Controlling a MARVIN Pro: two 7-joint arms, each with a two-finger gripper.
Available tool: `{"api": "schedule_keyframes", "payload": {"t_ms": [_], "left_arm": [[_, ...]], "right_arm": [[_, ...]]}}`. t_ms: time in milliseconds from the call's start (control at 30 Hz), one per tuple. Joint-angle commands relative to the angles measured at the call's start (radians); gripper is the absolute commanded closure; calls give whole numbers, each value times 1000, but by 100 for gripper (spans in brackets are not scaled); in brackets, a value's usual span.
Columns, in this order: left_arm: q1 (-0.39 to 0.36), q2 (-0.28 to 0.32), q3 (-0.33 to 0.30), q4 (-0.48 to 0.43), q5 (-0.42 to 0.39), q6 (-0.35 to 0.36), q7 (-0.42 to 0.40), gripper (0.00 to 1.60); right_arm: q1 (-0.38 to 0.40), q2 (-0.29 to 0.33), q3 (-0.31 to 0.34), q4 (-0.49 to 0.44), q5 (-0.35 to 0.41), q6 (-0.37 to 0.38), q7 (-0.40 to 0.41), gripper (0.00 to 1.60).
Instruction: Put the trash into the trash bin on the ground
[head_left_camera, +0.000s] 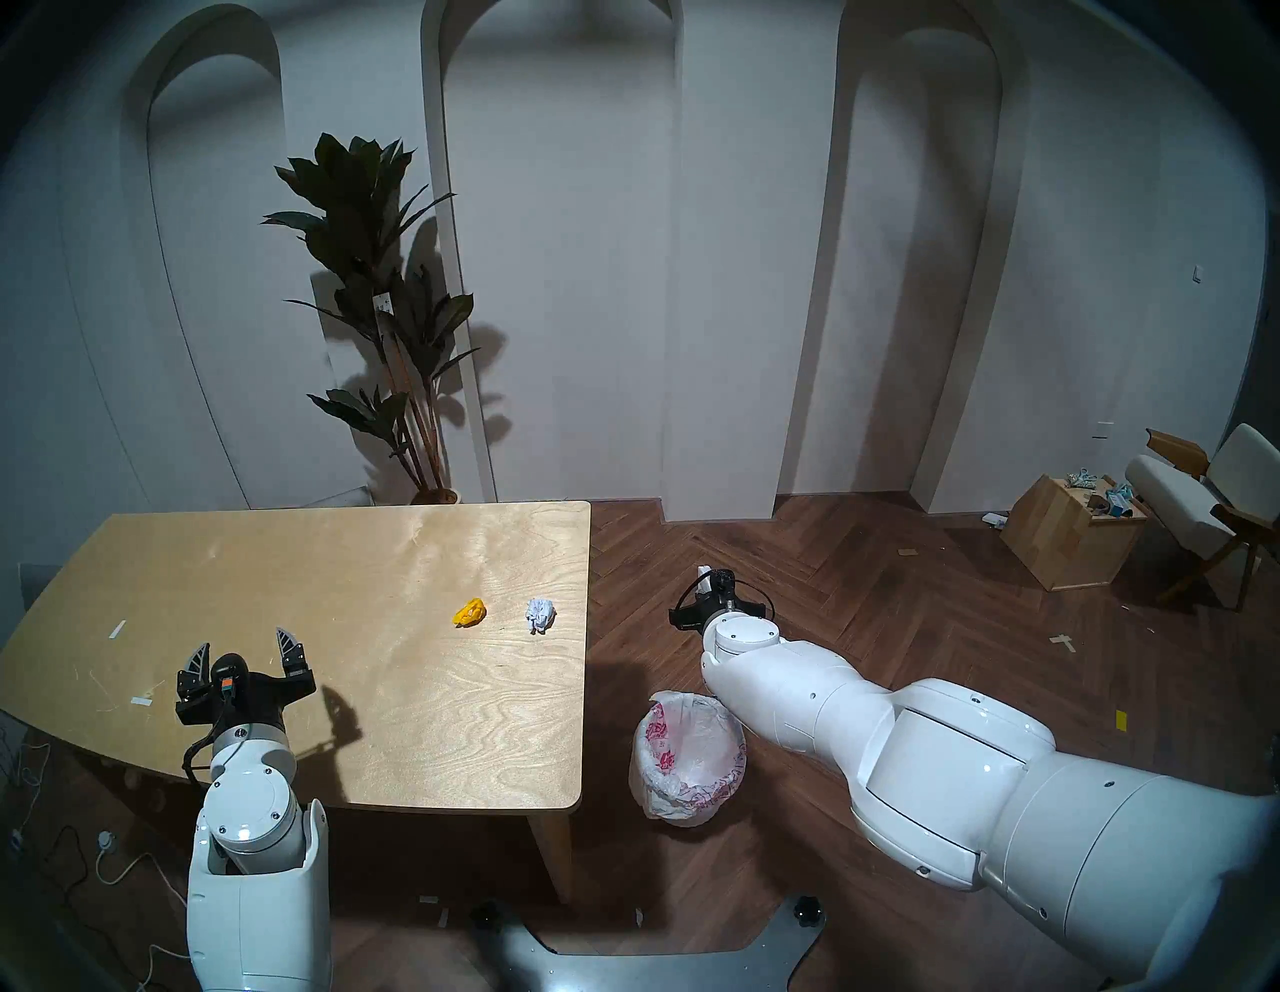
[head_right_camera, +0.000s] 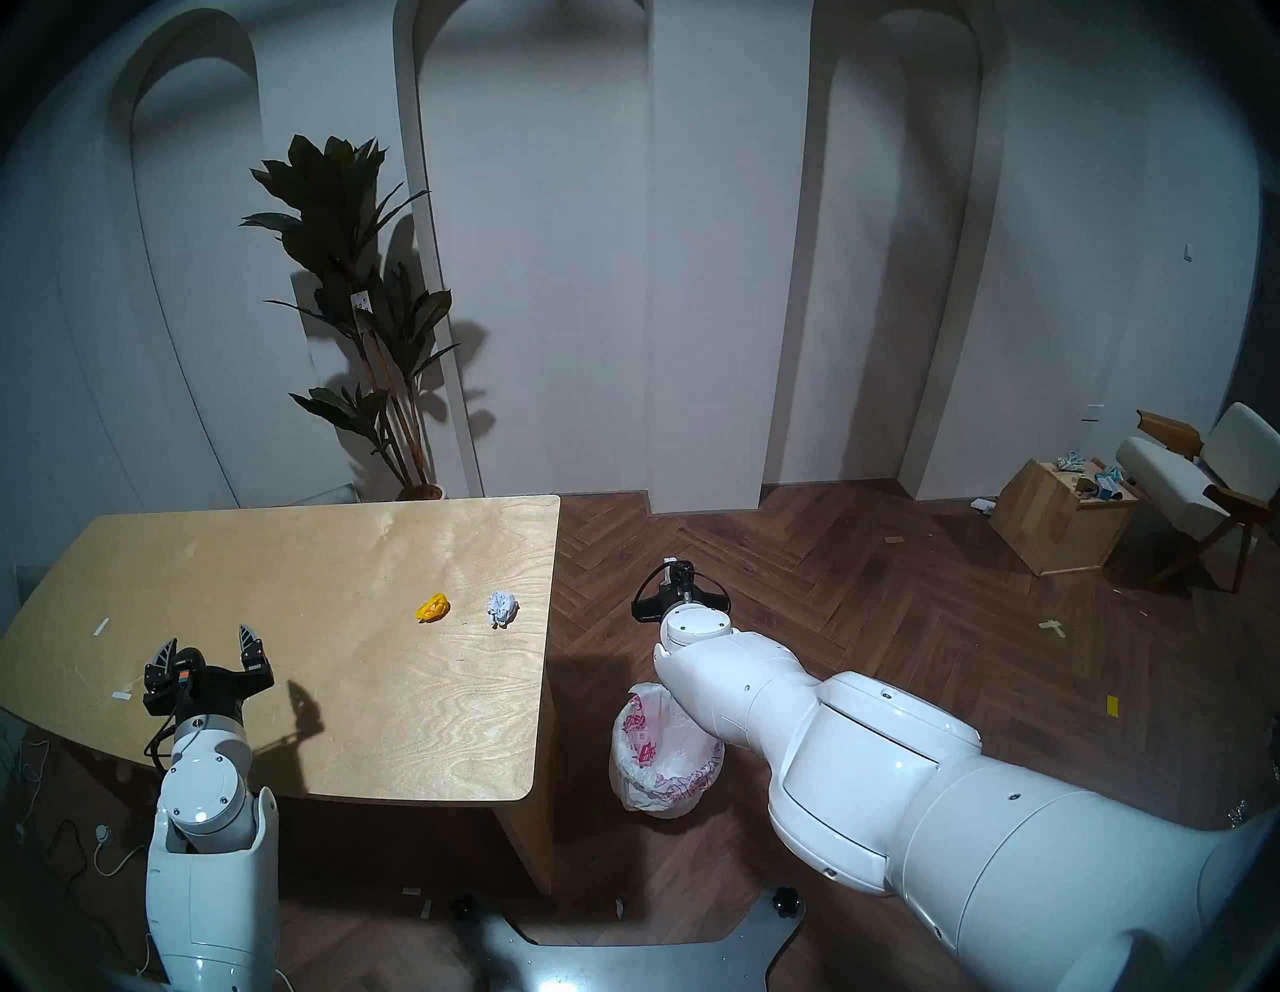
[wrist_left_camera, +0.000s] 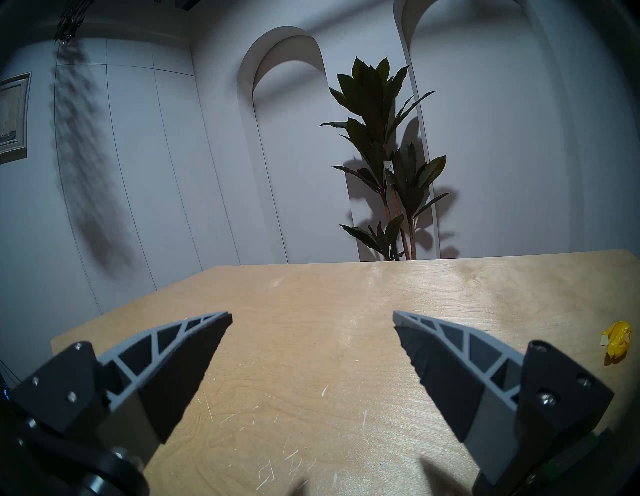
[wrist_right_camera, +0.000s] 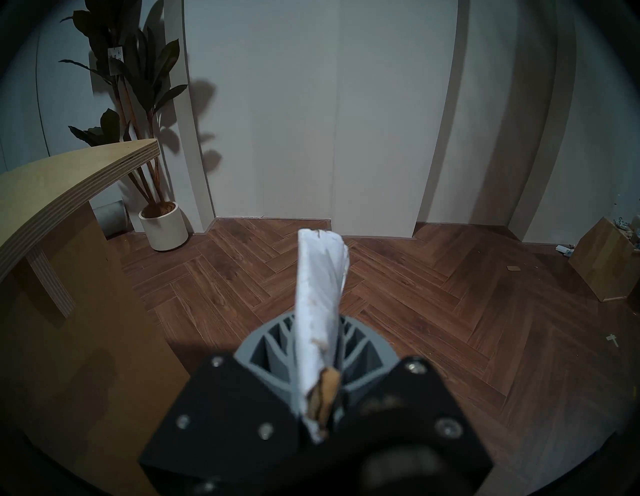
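A yellow wad (head_left_camera: 469, 612) (head_right_camera: 433, 607) (wrist_left_camera: 619, 343) and a white paper ball with bluish marks (head_left_camera: 540, 615) (head_right_camera: 501, 607) lie near the right edge of the wooden table (head_left_camera: 312, 575). My right gripper (head_left_camera: 708, 580) (wrist_right_camera: 320, 332) is shut on a whitish piece (wrist_right_camera: 320, 294) (head_left_camera: 704, 577), held above the floor beyond the trash bin (head_left_camera: 686, 755) (head_right_camera: 658, 755). The bin stands on the floor to the right of the table, lined with a white bag printed in red. My left gripper (head_left_camera: 242, 651) (wrist_left_camera: 311, 322) is open and empty above the table's near left part.
Flat white tape strips (head_left_camera: 118, 629) lie on the table's left side. A potted plant (head_left_camera: 388, 332) stands behind the table. An open wooden box of clutter (head_left_camera: 1070, 530) and a chair (head_left_camera: 1205, 506) stand at the far right. Cables (head_left_camera: 83, 859) lie on the floor at left.
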Motion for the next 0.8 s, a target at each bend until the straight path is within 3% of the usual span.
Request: {"api": "schedule_keyframes", "payload": {"t_ms": [0,767], "left_arm": [[-9,4,0,-17,0,-5,0,0],[-11,4,-1,-14,2,-5,-1,0]], "right_arm": [[35,-27,-3,10,-4,-8,12,160],[49,-54,-15,69,-8,-15,48,160]]}}
